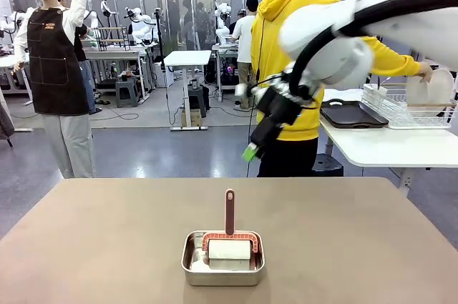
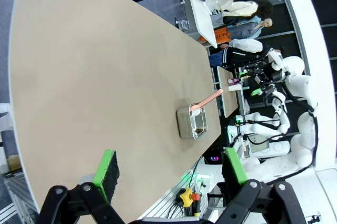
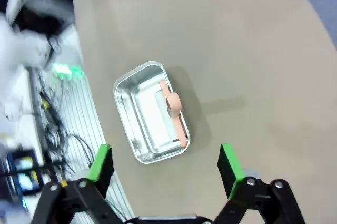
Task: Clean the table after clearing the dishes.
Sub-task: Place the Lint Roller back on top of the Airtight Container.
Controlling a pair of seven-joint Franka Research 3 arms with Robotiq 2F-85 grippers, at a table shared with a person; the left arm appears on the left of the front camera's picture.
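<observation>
The taupe table (image 1: 107, 239) carries a small steel pan (image 1: 222, 258) near its front edge, with a white-padded wiper with a reddish handle (image 1: 229, 212) standing in it. My right gripper (image 1: 251, 151) hangs high above the table's far side, open and holding nothing. In the right wrist view it (image 3: 166, 163) looks down on the pan (image 3: 150, 113) and the wiper (image 3: 174, 112). My left gripper (image 2: 168, 174) is open too, well off the table (image 2: 89, 76), with the pan (image 2: 192, 124) far ahead. A person in a yellow hoodie holds a white plate (image 1: 431, 89) at a wire rack; a dark tray (image 1: 349, 114) lies beside it.
A smaller white table (image 1: 386, 146) with the wire rack (image 1: 401, 109) stands at the back right, where the person in yellow (image 1: 293, 46) stands. Another person in a dark apron (image 1: 54, 68) stands at the far left. Other tables and equipment fill the room behind.
</observation>
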